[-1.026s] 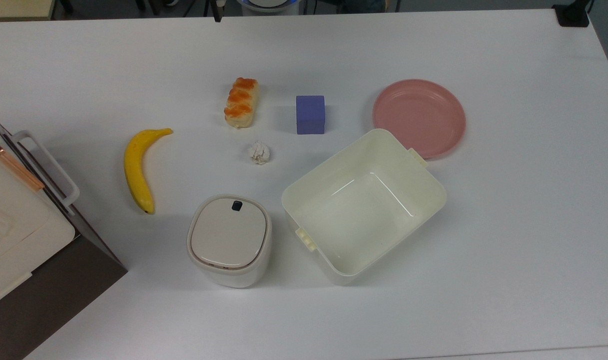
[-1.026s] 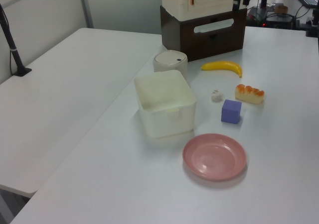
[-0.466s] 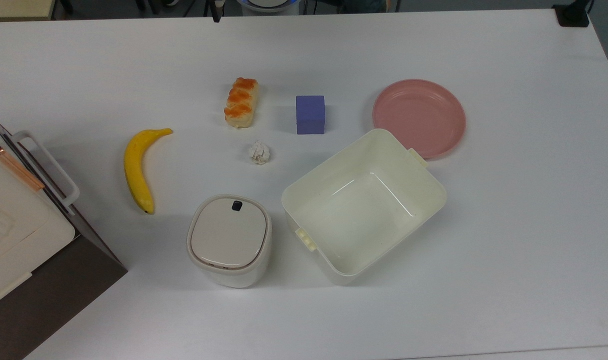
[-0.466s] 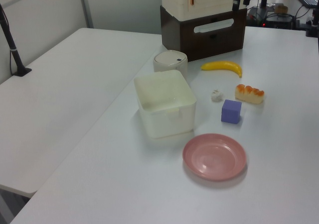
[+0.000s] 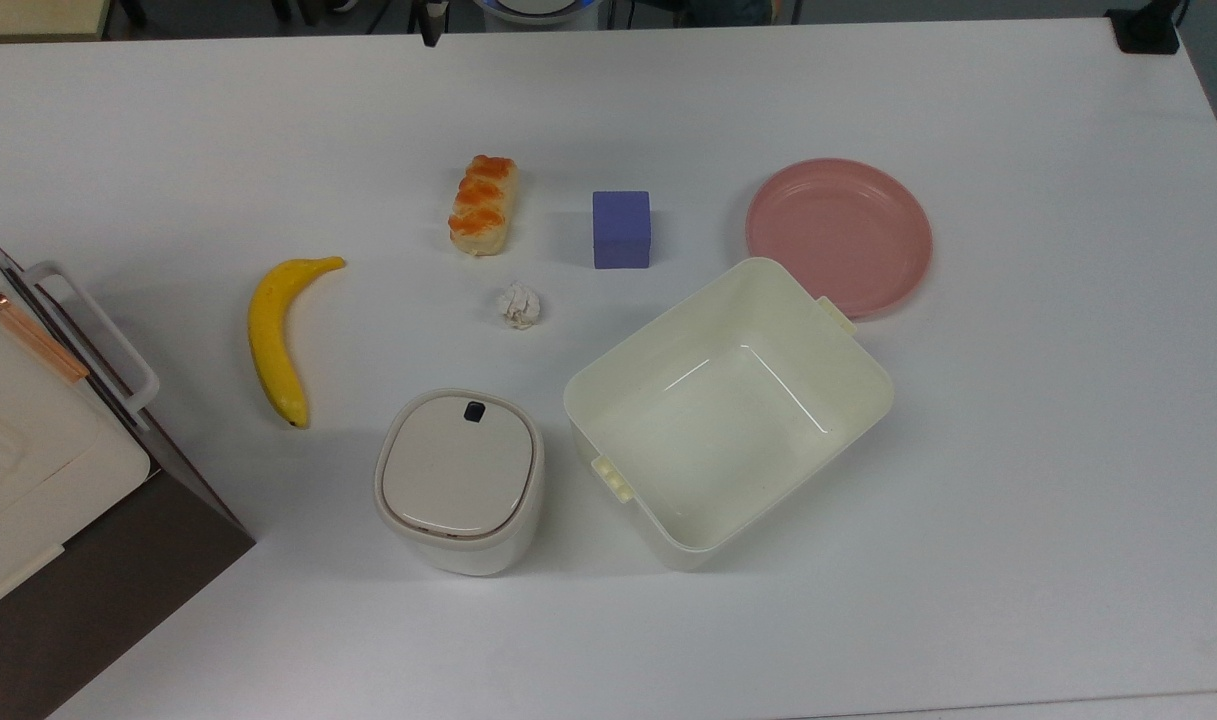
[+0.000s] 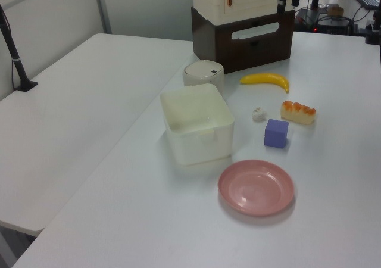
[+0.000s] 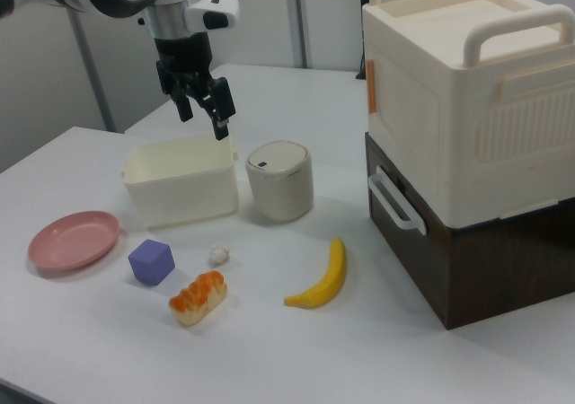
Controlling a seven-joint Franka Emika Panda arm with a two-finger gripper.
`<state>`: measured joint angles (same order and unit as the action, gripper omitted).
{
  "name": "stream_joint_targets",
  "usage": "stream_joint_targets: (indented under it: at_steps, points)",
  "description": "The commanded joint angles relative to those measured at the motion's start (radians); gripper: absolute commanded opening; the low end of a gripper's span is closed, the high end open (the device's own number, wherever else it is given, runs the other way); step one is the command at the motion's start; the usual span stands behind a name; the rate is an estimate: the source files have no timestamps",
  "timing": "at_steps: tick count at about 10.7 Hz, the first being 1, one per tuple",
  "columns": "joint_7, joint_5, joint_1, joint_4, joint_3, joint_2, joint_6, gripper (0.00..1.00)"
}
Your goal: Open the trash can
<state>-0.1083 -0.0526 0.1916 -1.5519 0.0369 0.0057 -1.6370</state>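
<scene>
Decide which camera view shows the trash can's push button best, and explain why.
The top view: the trash can faces up, so its dark button shows clearly. The right view shows the button obliquely; in the left view it is a speck.

On the white table (image 5: 1018, 450): a yellow banana (image 5: 273, 340), glazed bread loaf (image 5: 483, 204), purple cube (image 5: 621, 229), pink plate (image 5: 838, 235), cream rectangular tub (image 5: 728, 410).

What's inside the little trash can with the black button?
You can't see inside. The trash can has its beige lid shut flat, covering whatever is in it. The black button sits at the lid's edge.
</scene>
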Motion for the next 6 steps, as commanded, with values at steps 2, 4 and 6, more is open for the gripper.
stream_joint_targets:
  at_steps: [2, 4, 6]
  points:
    - [-0.024, 0.019, -0.004, 0.003, -0.008, -0.018, 0.028, 1.00]
    - [0.008, 0.051, -0.011, -0.002, -0.002, -0.013, 0.026, 1.00]
    - [0.012, 0.069, -0.014, -0.001, 0.000, -0.012, 0.026, 1.00]
